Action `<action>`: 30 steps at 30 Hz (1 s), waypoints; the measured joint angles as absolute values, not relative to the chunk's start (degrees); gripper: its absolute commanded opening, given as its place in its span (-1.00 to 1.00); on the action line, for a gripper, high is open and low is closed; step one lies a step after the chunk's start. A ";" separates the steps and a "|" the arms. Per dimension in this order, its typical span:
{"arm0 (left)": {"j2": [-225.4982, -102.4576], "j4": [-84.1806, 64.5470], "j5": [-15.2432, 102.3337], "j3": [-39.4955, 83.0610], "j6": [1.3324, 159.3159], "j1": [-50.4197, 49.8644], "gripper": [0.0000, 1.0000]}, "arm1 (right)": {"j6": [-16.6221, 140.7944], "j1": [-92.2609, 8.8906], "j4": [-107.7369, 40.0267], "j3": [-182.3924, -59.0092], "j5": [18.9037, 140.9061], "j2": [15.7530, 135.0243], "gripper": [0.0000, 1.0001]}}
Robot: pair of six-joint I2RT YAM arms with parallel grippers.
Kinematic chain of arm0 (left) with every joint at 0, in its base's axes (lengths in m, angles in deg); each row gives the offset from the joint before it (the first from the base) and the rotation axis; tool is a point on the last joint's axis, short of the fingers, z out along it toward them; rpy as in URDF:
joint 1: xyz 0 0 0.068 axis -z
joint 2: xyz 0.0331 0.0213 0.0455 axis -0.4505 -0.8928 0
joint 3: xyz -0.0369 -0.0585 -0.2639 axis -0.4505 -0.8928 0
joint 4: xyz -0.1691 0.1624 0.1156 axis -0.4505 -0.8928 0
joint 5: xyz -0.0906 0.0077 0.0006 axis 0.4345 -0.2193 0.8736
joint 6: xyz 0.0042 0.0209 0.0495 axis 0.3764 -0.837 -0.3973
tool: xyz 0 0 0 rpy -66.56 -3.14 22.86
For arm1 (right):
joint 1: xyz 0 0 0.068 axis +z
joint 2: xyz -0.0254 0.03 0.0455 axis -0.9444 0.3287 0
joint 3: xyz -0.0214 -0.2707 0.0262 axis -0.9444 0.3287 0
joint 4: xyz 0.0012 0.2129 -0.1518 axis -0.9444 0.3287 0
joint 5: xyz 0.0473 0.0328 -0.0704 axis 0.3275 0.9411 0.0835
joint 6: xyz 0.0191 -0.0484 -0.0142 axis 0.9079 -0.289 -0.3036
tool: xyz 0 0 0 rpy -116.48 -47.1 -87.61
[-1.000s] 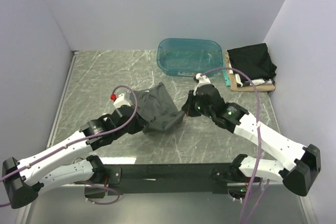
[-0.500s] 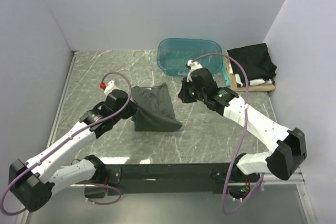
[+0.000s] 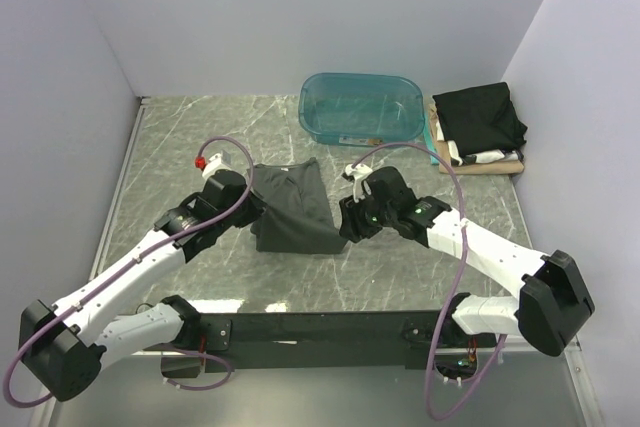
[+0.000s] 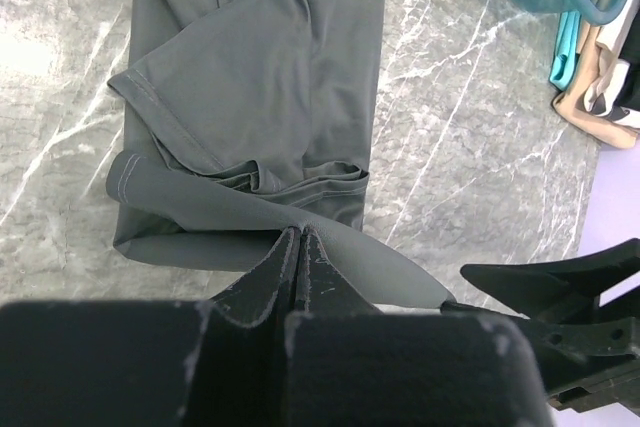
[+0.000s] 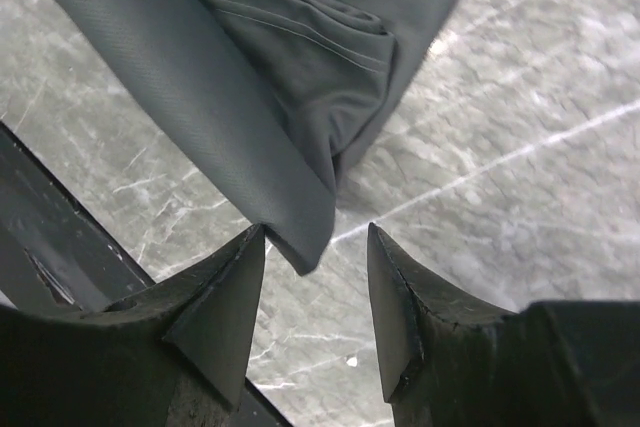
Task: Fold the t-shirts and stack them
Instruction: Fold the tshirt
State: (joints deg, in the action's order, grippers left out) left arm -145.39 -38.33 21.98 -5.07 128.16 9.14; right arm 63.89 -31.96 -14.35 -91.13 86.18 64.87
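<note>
A dark charcoal-grey t-shirt (image 3: 293, 209) lies partly folded on the marble table, a sleeve and hem showing in the left wrist view (image 4: 250, 77). My left gripper (image 3: 256, 215) is shut on the shirt's near edge (image 4: 298, 232), and the cloth rises into the pinched jaws. At the shirt's near right corner my right gripper (image 3: 345, 223) stands open (image 5: 315, 237). That corner (image 5: 300, 227) hangs between the fingers, touching the left one and free of the right one.
A translucent teal tub (image 3: 360, 107) stands at the back. To its right, against the right wall, is a stack of folded shirts (image 3: 480, 119) with a black one on top and white and tan ones beneath. The black bar (image 3: 320, 329) carrying the arm bases runs along the near edge.
The right gripper has opened and let go of the shirt's corner, then drawn back toward the near side. The shirt went from bunched to a flatter rectangle. The left gripper stays shut.
</note>
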 measured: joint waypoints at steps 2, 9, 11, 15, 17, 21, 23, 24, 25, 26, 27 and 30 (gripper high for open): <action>-145.19 -38.38 21.96 -5.07 128.16 9.14 -0.99 | 63.02 -31.96 -15.25 -91.11 87.14 65.40 0.04; -144.21 -39.03 21.90 -5.15 128.23 9.14 -0.99 | 62.19 -31.96 -17.30 -90.80 90.42 65.99 -0.07; -144.21 -39.21 21.87 -5.15 128.27 9.14 -0.99 | 62.19 -31.96 -17.30 -90.76 90.77 66.16 -0.08; -144.21 -39.27 21.81 -5.15 128.38 9.14 -0.99 | 62.21 -31.96 -17.33 -90.41 90.57 66.18 -0.09; -144.21 -39.30 21.63 -5.15 128.40 9.14 -0.99 | 62.23 -31.96 -17.39 -89.95 90.53 66.18 -0.10; -144.12 -39.45 21.24 -5.18 128.38 9.14 -0.99 | 62.28 -31.96 -17.39 -88.99 90.28 66.16 -0.41; -143.97 -39.49 21.07 -5.18 128.38 9.14 -0.99 | 62.34 -31.96 -17.57 -88.51 90.31 66.16 -0.77; -143.88 -39.49 21.02 -5.18 128.40 9.14 -0.99 | 62.34 -31.96 -17.78 -88.29 90.33 66.12 -0.84; -143.77 -39.49 20.96 -5.18 128.38 9.14 -0.99 | 62.63 -31.96 -18.22 -88.00 90.35 65.99 -0.89; -143.73 -39.47 20.91 -5.18 128.38 9.14 -0.99 | 62.84 -31.96 -18.51 -87.83 90.35 65.79 -1.00; -143.73 -39.49 20.87 -5.18 128.38 9.14 -0.99 | 62.82 -31.96 -18.70 -87.76 90.37 65.51 -1.00; -143.60 -39.62 20.54 -5.20 128.40 9.14 -0.99 | 63.09 -31.96 -19.77 -87.79 90.57 64.35 -1.00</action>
State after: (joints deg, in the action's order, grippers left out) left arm -143.60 -39.62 20.54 -5.20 128.40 9.14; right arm 63.09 -31.96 -19.77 -87.79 90.57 64.35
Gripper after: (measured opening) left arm 0.013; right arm 0.011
